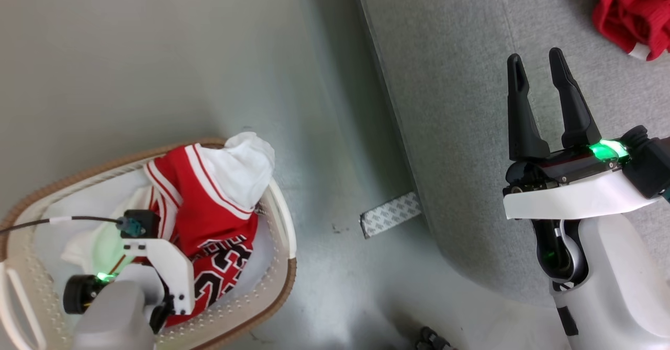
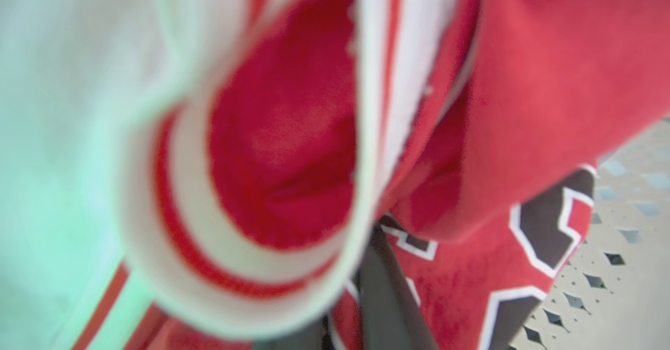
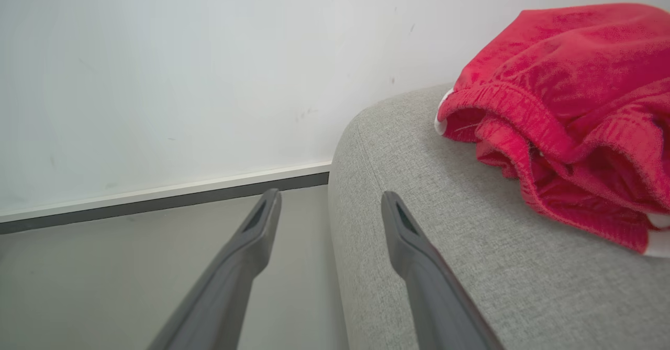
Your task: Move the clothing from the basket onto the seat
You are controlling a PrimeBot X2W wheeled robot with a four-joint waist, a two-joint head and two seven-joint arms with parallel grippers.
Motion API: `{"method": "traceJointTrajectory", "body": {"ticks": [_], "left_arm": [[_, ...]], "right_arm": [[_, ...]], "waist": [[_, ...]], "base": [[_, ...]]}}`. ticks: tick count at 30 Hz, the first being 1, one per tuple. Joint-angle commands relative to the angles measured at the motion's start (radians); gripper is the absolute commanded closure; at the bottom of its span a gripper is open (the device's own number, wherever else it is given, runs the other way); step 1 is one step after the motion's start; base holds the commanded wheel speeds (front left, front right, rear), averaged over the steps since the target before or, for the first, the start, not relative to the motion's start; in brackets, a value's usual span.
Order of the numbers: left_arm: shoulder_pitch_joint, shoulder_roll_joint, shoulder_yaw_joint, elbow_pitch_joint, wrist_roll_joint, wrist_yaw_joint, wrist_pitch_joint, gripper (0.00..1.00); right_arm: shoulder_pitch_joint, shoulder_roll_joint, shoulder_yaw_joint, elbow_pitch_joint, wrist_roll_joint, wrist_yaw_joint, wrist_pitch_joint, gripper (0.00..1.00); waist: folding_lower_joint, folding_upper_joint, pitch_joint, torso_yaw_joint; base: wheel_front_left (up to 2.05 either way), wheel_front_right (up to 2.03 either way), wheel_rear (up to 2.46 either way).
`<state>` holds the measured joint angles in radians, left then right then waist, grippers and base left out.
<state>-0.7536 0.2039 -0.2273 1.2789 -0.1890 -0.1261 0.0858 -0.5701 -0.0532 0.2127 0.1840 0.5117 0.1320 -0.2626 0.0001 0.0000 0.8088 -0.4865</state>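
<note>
The white perforated basket (image 1: 285, 282) with a brown rim sits on the floor at the lower left. In it lie a red jersey (image 1: 209, 219) with white trim and lettering and a white cloth (image 1: 241, 169). My left arm's wrist (image 1: 152, 266) hangs over the basket with its fingers pointing down into the clothing, hidden. Up close, the jersey (image 2: 549, 78) is blurred around one dark finger (image 2: 384, 287), next to the basket wall (image 2: 617, 266). My right gripper (image 1: 535, 57) (image 3: 331, 197) is open and empty at the edge of the grey seat (image 1: 460, 104) (image 3: 471, 266). A red garment (image 1: 631, 10) (image 3: 565, 109) lies crumpled on the seat.
Bare grey floor (image 1: 335, 130) separates basket and seat. A patterned tape strip (image 1: 390, 214) lies at the seat's foot. A small dark object (image 1: 432, 339) sits at the bottom edge. A white wall with a skirting board (image 3: 157, 198) stands beyond the seat.
</note>
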Motion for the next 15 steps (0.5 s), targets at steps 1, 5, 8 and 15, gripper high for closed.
{"method": "traceJointTrajectory", "body": {"ticks": [1,5,8,15], "left_arm": [[0.010,-0.002,0.007,0.003,-0.012,-0.001,-0.021,1.00],[0.027,-0.029,0.012,0.004,-0.036,-0.001,-0.078,1.00],[0.043,-0.062,-0.001,0.001,-0.041,-0.004,-0.134,1.00],[0.108,-0.132,-0.051,-0.029,-0.083,-0.005,-0.268,1.00]], "right_arm": [[-0.005,0.002,-0.006,0.004,-0.010,-0.003,-0.003,0.00],[-0.003,-0.003,-0.013,0.004,-0.031,-0.003,-0.003,0.00],[0.018,-0.026,-0.031,0.001,-0.050,-0.003,-0.003,0.00],[0.082,-0.078,-0.056,0.034,-0.069,-0.003,-0.003,0.00]], "waist": [[-0.0001,0.0000,-0.019,0.010],[-0.0001,0.0000,-0.082,0.028],[-0.0001,0.0000,-0.157,0.054],[-0.0001,0.0000,-0.369,0.138]], "base": [[0.00,0.00,0.00],[0.00,0.00,0.00],[0.00,0.00,0.00],[0.00,0.00,0.00]]}}
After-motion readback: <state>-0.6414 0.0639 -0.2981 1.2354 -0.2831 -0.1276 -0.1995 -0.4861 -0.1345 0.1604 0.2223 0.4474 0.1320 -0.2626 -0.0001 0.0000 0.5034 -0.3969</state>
